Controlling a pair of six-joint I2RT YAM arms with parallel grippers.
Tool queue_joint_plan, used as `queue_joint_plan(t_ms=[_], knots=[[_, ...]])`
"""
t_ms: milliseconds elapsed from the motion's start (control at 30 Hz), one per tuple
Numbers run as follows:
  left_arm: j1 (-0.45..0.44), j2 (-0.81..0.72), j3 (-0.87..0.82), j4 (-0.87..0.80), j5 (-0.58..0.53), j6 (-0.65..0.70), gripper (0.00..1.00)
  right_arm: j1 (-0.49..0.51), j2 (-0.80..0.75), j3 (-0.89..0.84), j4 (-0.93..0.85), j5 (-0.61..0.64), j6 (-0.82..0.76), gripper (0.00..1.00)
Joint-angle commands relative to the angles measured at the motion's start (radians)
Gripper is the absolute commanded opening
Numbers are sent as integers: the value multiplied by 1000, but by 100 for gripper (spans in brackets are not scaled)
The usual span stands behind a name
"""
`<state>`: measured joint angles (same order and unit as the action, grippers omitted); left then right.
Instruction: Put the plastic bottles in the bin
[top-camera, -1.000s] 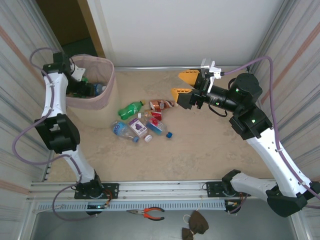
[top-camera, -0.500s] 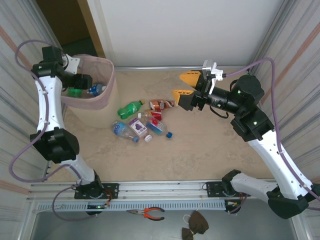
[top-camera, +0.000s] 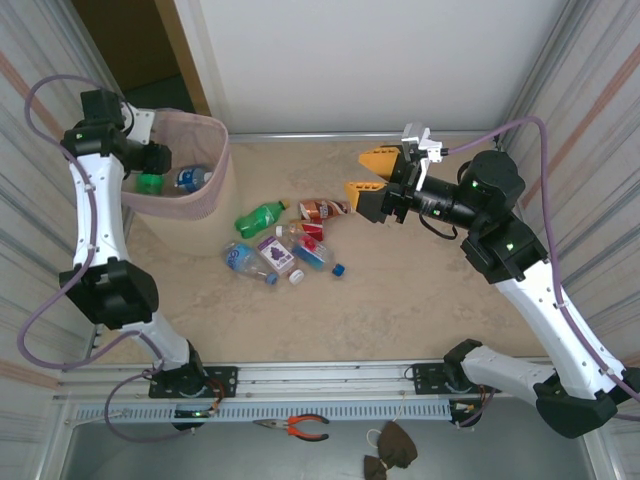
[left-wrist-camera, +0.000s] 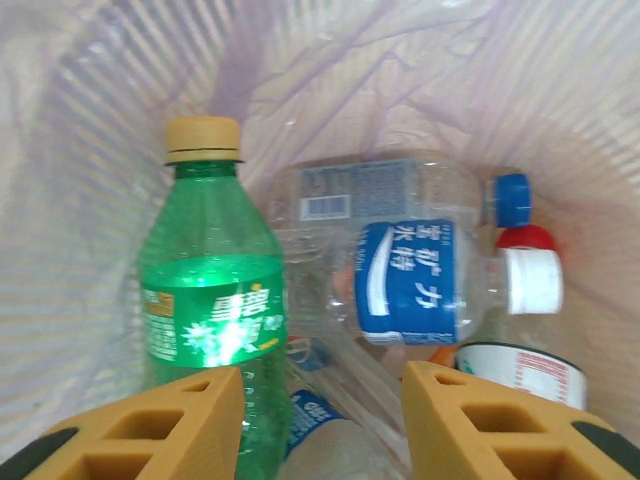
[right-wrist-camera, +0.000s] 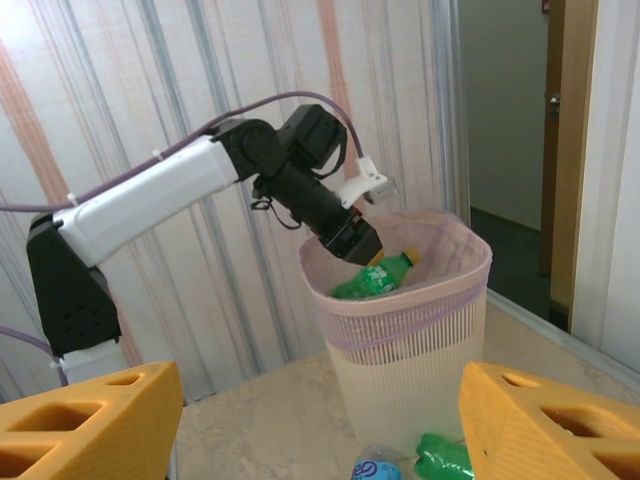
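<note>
From above, the left arm (top-camera: 95, 200) covered the far-left rim of the bin (top-camera: 205, 190), so that corner was unreadable. The left pincer (left-wrist-camera: 322, 388) hung over the bin mouth, jaws part open with nothing between them. Under it a green bottle (left-wrist-camera: 205, 300) lay on top of the pile, touching a blue-label bottle (left-wrist-camera: 405, 282). Lower ones were buried, and the fingers (left-wrist-camera: 150, 425) cut off the near part of the pile. The liner (left-wrist-camera: 90, 200) was blurred.

The bin sat in the far-left corner, tight to the ribbed wall (top-camera: 40, 120). The other bottles (top-camera: 280, 250) lay clustered mid-worktop, near the bin but apart from it. A second green one (top-camera: 262, 217) was nearest the bin and a crushed red-label one (top-camera: 322, 209) lay on the far side. Some overlapped, so the count was unclear.

The right pincer (top-camera: 370, 172) hovered right of the cluster, wide open and empty. The worktop (top-camera: 420, 300) was bare to the right and on the near side, up to the rail (top-camera: 330, 375). Its surface was beige and mottled. A white wall (top-camera: 380, 60) stood at the back. The right elbow (top-camera: 575, 405) was cut off at the frame edge.
</note>
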<state>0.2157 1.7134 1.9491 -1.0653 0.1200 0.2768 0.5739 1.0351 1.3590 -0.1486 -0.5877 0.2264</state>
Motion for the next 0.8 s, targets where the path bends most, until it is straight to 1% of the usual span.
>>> queue_joint_plan(t_ms=[0,233,433,567,767], knots=[[-2,57,14,30,-82,35,45,3,-7,-1,1,17,-13,73],[11,176,28,34,-90,39,44,3,5,2,0,16,-18,73],[15,219,-22,28,-26,32,39,4,7,-7,-9,25,-19,72],[15,182,-56,33,24,8,38,4,10,-6,-16,25,-21,72],[2,70,-58,38,85,-19,44,7,15,-6,-29,22,-24,72]])
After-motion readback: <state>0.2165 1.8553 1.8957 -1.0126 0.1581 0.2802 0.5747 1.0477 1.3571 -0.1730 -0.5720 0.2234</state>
